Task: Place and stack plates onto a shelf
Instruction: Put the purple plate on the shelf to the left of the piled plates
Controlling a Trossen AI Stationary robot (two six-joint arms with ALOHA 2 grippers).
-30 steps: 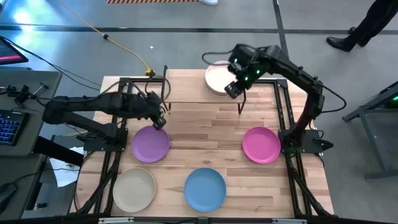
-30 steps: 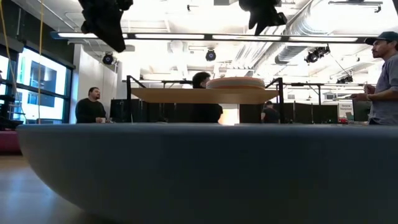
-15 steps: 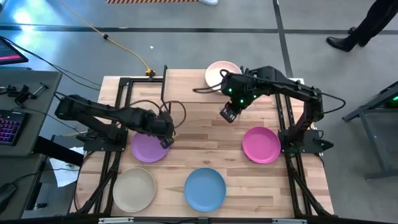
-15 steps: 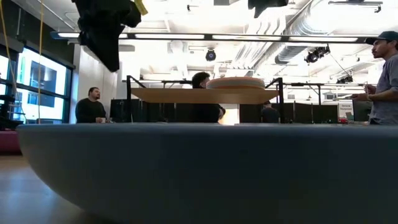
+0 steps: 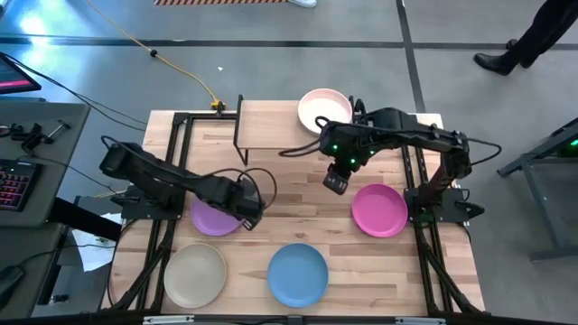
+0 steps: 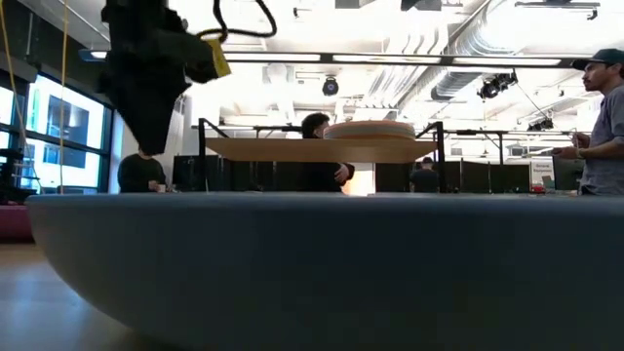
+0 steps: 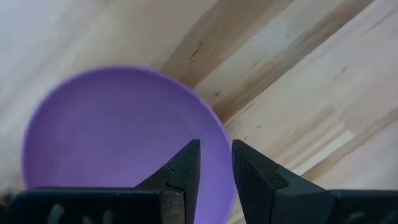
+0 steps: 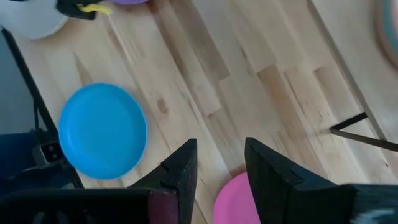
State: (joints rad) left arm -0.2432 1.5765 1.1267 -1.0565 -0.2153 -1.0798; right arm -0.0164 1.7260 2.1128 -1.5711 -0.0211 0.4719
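A purple plate [image 5: 210, 219] lies flat on the table at the left, and it fills the left wrist view [image 7: 118, 130]. My left gripper [image 5: 251, 217] hangs above the plate's right rim, its fingers a narrow gap apart [image 7: 216, 163], touching nothing. My right gripper [image 5: 335, 183] is open and empty [image 8: 221, 163], above bare table between the shelf [image 5: 275, 131] and a magenta plate [image 5: 379, 209]. A pale pink plate [image 5: 321, 110] sits on top at the shelf's right end [image 6: 369, 130]. A blue plate [image 5: 298, 273] and a beige plate [image 5: 194, 275] lie near the front edge.
The blue plate fills the foreground of the low view [image 6: 312, 273]. The shelf's thin black legs [image 5: 239, 117] stand at the table's far side. Black arm frames run along both table sides [image 5: 424, 194]. People stand and sit in the room beyond the table [image 6: 604, 117].
My left gripper has gone toward the table's near right and down, from the purple plate's far rim to its right rim. My right gripper has left the shelf's right end and gone toward the near edge, ending close to the magenta plate.
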